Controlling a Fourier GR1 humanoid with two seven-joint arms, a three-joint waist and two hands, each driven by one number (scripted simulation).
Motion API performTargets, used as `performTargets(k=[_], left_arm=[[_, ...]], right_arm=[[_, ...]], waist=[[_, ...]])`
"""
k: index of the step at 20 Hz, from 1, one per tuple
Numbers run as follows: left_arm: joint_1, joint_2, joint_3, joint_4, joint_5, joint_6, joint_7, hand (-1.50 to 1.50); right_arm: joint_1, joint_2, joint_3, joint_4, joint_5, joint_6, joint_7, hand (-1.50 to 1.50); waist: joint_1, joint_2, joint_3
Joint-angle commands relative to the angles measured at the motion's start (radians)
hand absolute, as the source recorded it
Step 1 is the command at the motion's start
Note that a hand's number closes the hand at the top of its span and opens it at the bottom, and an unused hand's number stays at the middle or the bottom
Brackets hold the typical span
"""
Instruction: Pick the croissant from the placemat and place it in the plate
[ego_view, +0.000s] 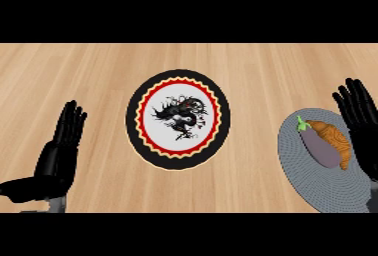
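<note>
Reach step: right hand (362, 117), fingers straight & apart, holds nothing, just beside golden-brown croissant (334, 139) on grey round placemat (325, 185). Next: curl round croissant w/o purple aubergine (322, 148).

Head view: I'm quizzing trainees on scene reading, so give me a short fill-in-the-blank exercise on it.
1. The croissant lies on the grey ____.
2. Beside the croissant lies a purple ____.
3. The plate with the black rim holds ____ food.
4. The right hand is open at the placemat's right edge, the left hand open to the ____ of the plate.

Missing: placemat; eggplant; no; left
</note>
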Motion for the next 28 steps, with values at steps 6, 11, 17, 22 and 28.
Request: performTargets(k=[6,11,17,22,28], left_arm=[[-0.179,0.133,-0.001,-0.018,-0.045,-0.093,0.077,0.00],[-0.205,0.164,0.027,0.005,0.003,-0.139,0.150,0.00],[-0.246,0.161,0.041,-0.029,0.006,-0.133,0.245,0.00],[-0.271,0.151,0.080,0.016,-0.006,-0.172,0.249,0.00],[-0.268,0.166,0.104,0.035,-0.009,-0.169,0.248,0.00]], right_arm=[[-0.150,-0.088,0.411,-0.117,0.180,0.427,-0.081,1.50],[-0.075,-0.149,0.447,0.019,0.729,0.060,-0.156,1.50],[-0.018,-0.026,0.309,0.315,0.472,0.115,-0.601,-1.50],[-0.014,-0.086,0.195,0.271,0.470,0.152,-0.696,-1.50],[-0.058,-0.310,0.150,0.087,0.613,0.137,-0.375,-1.50]], waist=[[0.061,0.001,0.040],[-0.010,-0.007,0.041],[-0.014,-0.011,0.039],[-0.025,-0.015,0.037],[-0.043,-0.022,0.033]])
